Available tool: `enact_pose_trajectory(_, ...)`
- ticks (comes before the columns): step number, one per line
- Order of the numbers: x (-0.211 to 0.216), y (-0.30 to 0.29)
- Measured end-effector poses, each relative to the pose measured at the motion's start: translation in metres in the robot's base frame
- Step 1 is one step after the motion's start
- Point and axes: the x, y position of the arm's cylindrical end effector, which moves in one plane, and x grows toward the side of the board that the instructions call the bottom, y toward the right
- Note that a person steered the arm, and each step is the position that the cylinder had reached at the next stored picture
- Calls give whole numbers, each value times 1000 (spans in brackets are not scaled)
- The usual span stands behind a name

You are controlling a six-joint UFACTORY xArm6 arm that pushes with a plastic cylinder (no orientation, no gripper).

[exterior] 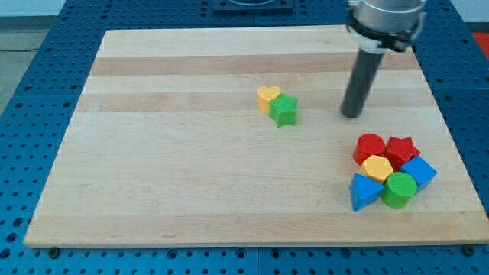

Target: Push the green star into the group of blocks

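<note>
Although my tip rests on the wooden board, it touches no block: it is a bare rod end with nothing to spread or pinch, and it stands in open wood to the view's right of the green star, with a clear gap between them. The star sits near the board's middle, toward the view's top, and a yellow heart touches it on its upper-left side.

The group lies at the view's lower right: a red cylinder-like block, a red star, a yellow hexagon, a blue cube, a blue triangle and a green cylinder, all packed against one another. From the star, the group lies down and to the right, well apart.

That sets the difficulty, in my judgement. My tip is on the star's group side, so a push from where it stands would send the star away from the group. I would need to come round to the star's upper-left face (just where the heart sits), which probably means pushing heart and star together, or nudging the heart aside first.

Room is ample: bare wood lies above and to the left of the pair, and the lane between star and group is unobstructed. The group itself sits near the board's right and lower edges, so an overlong push could crowd blocks toward the rim.
</note>
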Motion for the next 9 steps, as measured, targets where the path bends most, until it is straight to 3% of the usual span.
enact_pose_trajectory(2, -19, -78)
enact_pose_trajectory(4, 3, -93)
enact_pose_trajectory(6, 11, -155)
enact_pose_trajectory(9, 62, -137)
